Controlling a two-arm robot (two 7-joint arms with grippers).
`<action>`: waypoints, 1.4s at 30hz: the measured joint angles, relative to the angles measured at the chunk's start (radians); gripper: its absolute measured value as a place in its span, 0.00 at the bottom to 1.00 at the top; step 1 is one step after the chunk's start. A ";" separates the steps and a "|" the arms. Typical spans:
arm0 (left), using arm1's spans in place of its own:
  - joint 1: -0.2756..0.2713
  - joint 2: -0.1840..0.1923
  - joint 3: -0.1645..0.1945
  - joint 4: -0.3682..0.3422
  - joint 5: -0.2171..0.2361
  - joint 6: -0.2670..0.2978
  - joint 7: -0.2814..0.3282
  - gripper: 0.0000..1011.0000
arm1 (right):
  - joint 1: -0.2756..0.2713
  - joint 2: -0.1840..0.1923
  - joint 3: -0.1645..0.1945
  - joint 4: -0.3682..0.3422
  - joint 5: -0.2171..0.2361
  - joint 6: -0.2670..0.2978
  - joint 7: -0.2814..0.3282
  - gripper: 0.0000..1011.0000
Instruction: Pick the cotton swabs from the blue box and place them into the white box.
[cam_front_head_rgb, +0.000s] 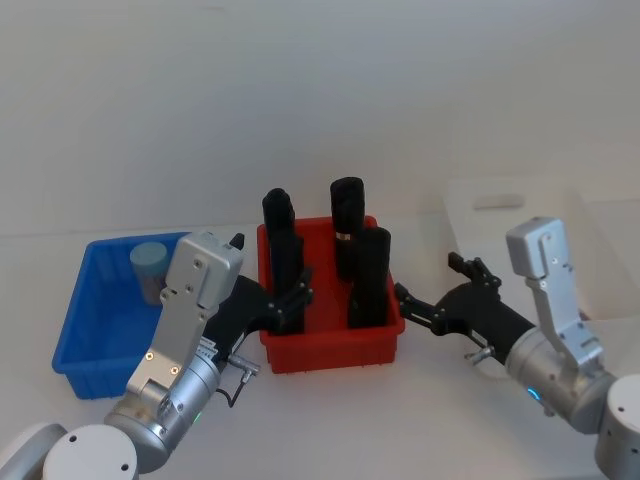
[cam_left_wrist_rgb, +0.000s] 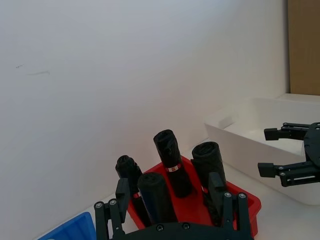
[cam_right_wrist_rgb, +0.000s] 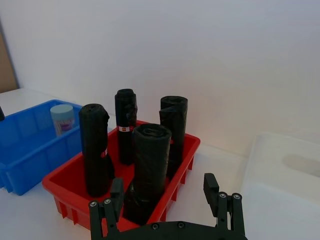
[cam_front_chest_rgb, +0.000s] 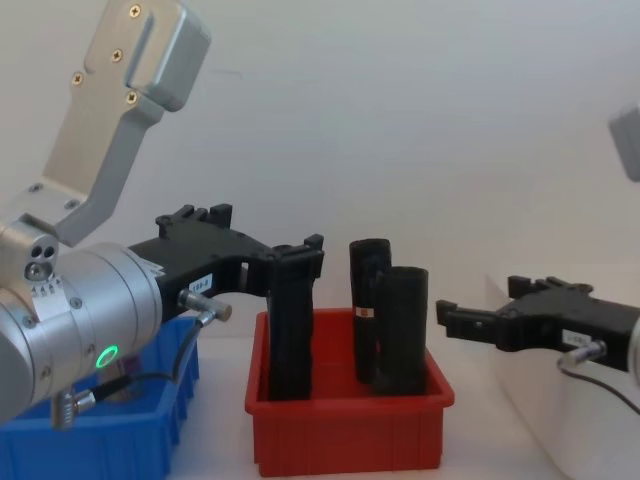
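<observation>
One jar of cotton swabs (cam_front_head_rgb: 150, 268) with a pale blue lid stands at the back of the blue box (cam_front_head_rgb: 95, 325) on the left, and the same jar (cam_right_wrist_rgb: 62, 118) shows in the right wrist view. The white box (cam_front_head_rgb: 600, 250) sits at the far right. My left gripper (cam_front_head_rgb: 293, 303) hovers open at the red bin's left front corner, to the right of the blue box, holding nothing. My right gripper (cam_front_head_rgb: 428, 283) is open between the red bin and the white box, also holding nothing. Both grippers are apart from the jar.
A red bin (cam_front_head_rgb: 330, 348) with several tall black cylinders (cam_front_head_rgb: 368, 275) stands in the middle, between the two boxes and between both grippers. A plain white wall rises behind the table. Bare table lies in front of the red bin.
</observation>
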 joint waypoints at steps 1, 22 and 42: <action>0.000 0.000 0.000 0.000 0.000 0.000 0.000 0.99 | 0.007 -0.003 -0.001 0.010 -0.002 -0.002 0.006 0.99; 0.000 0.000 0.000 0.000 0.000 0.000 0.000 0.99 | 0.187 -0.083 -0.031 0.299 -0.057 -0.068 0.106 0.99; 0.000 0.000 0.000 0.000 0.000 0.000 0.000 0.99 | 0.306 -0.130 -0.040 0.480 -0.076 -0.140 0.126 0.99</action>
